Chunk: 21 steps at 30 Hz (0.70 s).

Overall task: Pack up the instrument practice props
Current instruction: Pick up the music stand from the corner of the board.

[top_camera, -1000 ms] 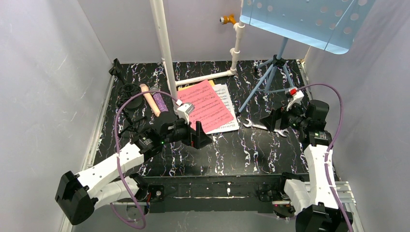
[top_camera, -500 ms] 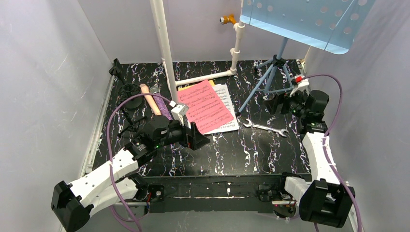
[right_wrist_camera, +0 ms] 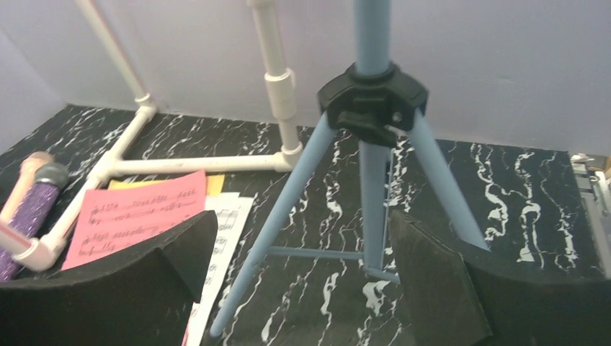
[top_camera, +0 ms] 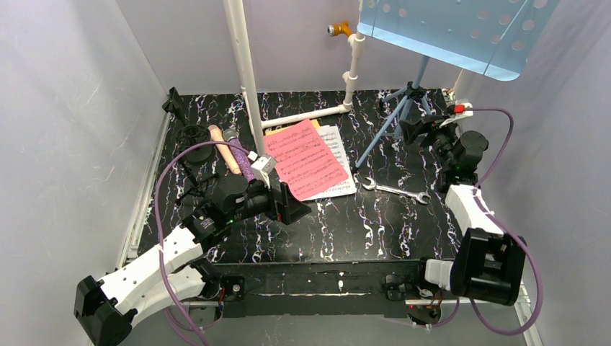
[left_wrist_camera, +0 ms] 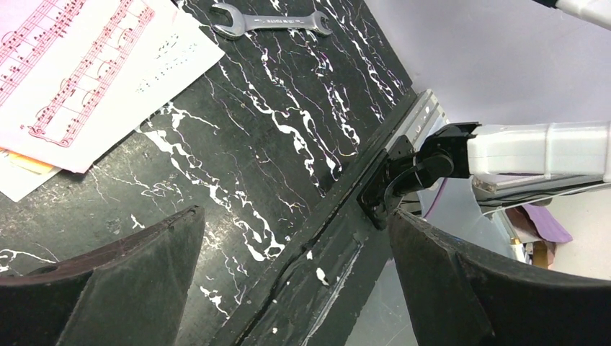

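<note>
Left gripper (top_camera: pixel 294 207) gapes, holding nothing, over bare counter (top_camera: pixel 346 227) by the near edge — sheet-music pages (top_camera: pixel 306 158) at its 12 o'clock. Right gripper (right_wrist_camera: pixel 302 252), spread wide and empty, faces the tripod legs (right_wrist_camera: pixel 372 187) of the music rack (top_camera: pixel 461 32) near the 2 o'clock wall. Page print is unreadable.

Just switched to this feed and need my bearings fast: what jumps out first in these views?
The light-blue perforated music rack dominates the far right, standing on its tripod legs, with the open right gripper facing those legs. Mid-table, a pink sheet-music page lies on white pages beside the white pipe frame, and the open left gripper hovers just in front of it.
</note>
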Tool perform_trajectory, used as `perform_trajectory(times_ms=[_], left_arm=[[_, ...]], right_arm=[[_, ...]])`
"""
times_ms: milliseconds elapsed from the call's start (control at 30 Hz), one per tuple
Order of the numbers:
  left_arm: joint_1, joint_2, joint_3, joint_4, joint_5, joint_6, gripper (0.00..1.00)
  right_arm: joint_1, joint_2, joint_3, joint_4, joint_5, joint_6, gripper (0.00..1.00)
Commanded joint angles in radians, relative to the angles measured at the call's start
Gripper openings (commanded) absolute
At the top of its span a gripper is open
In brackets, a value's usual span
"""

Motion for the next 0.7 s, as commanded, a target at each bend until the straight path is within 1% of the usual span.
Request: perform_trajectory(times_ms=[0, 300, 500, 667], left_arm=[[0.000, -0.025, -0.010, 0.004, 0.006, -0.021, 0.98], [-0.001, -0.020, -0.010, 0.023, 0.021, -0.066, 0.98], [-0.001, -0.017, -0.001, 0.008, 0.026, -0.084, 0.98], [-0.001, -0.024, 0.002, -0.005, 0.020, -0.089, 0.98]], right_arm=[[-0.004, 0.066, 0.110, 0.166, 0.072, 0.005, 0.98], [-0.005, 0.205, 0.238, 0.238, 0.027, -0.017, 0.98], [-0.005, 0.266, 0.327, 0.250, 0.069, -0.014, 0.98], [-0.003, 0.315, 0.387, 0.251, 0.060, -0.001, 0.97]])
